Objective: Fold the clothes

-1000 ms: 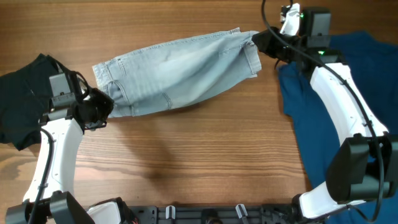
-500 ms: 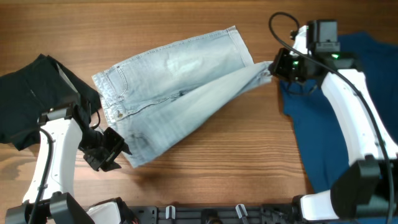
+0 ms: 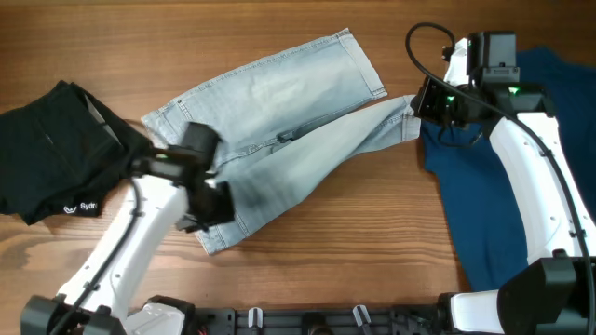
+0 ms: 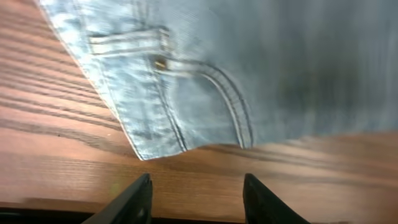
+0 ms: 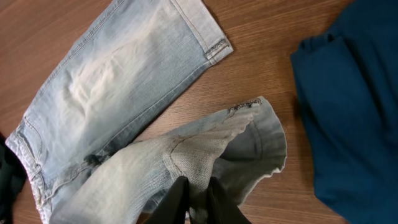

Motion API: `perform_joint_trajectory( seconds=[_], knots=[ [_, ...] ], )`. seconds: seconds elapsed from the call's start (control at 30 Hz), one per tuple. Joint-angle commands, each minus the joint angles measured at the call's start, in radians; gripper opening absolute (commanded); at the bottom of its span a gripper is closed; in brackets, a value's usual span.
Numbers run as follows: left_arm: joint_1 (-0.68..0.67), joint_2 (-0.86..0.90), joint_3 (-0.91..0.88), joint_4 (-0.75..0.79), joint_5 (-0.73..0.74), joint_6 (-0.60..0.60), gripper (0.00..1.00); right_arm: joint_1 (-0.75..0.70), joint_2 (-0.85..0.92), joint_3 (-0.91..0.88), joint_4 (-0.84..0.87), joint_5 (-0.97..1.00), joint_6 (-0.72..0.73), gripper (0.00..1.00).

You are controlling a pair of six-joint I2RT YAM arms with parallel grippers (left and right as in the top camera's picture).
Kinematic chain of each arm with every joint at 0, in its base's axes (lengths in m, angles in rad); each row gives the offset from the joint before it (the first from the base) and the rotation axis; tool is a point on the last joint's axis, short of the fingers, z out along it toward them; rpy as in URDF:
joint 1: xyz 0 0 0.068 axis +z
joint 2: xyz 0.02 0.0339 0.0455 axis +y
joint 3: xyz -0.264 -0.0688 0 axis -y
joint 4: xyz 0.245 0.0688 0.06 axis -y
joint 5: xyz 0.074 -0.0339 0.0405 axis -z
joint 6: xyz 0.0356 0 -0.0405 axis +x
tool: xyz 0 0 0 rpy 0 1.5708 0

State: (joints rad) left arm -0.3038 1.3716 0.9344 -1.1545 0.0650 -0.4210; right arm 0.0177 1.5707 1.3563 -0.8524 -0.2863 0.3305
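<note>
- The left gripper (image 4: 196, 198) stood open and empty. Its two fingers were spread over bare bench (image 3: 326, 270), just off the waistband corner of the denim jeans (image 3: 279, 130), touching no cloth.
- The right gripper (image 5: 197, 198) had its fingers drawn close together on the cuff end of one jeans leg. A pinch of pale denim appeared to be held between them, so I judged it to be gripping that leg.
- The jeans lay mid-bench, waistband towards the left arm and legs towards the right arm.
- The two legs were splayed apart in a V. One lay flat with its hem square, while the held one was rumpled, its cuff gaping so that the paler inside showed.
- The black garment (image 3: 42, 158), with small white lettering near its edge, sat in a loose heap at the left of the bench, beside the jeans' waistband.
- The dark-blue garment (image 3: 521, 186) lay spread and creased at the right, just beside the held cuff.
- As a judgement, the task was at an early stage. No garment showed a finished fold, and the jeans were opened out rather than doubled.
- Still to do for the jeans, it seemed, were bringing one leg over the other, smoothing them, and folding them along their length.
- The black and dark-blue garments were both still to be folded.
</note>
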Motion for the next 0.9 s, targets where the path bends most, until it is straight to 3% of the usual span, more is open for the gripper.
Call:
perform_joint_trajectory(
  seconds=[0.0, 0.1, 0.33, 0.6, 0.8, 0.87],
  knots=[
    [-0.142, 0.063, 0.016, 0.018, -0.108, -0.035, 0.49, -0.005, -0.017, 0.016, 0.002, 0.021, 0.015, 0.14],
    [-0.214, 0.148, 0.016, 0.054, -0.113, -0.036, 0.54, -0.005, -0.017, 0.016, 0.003, 0.024, 0.018, 0.14],
    [-0.255, 0.394, 0.016, 0.111, -0.111, -0.032, 0.54, -0.005, -0.017, 0.016, 0.006, 0.028, 0.039, 0.15],
    [-0.326, 0.407, 0.016, 0.119, -0.127, 0.006, 0.49, -0.006, -0.017, 0.016, 0.005, 0.043, 0.039, 0.16],
    [-0.362, 0.368, 0.016, 0.111, -0.127, 0.003, 0.46, -0.006, -0.003, -0.033, -0.105, 0.103, 0.037, 0.44],
    [-0.335, 0.312, 0.016, 0.099, -0.125, -0.041, 0.46, -0.006, 0.023, -0.070, -0.105, 0.103, 0.038, 0.46]
  ],
)
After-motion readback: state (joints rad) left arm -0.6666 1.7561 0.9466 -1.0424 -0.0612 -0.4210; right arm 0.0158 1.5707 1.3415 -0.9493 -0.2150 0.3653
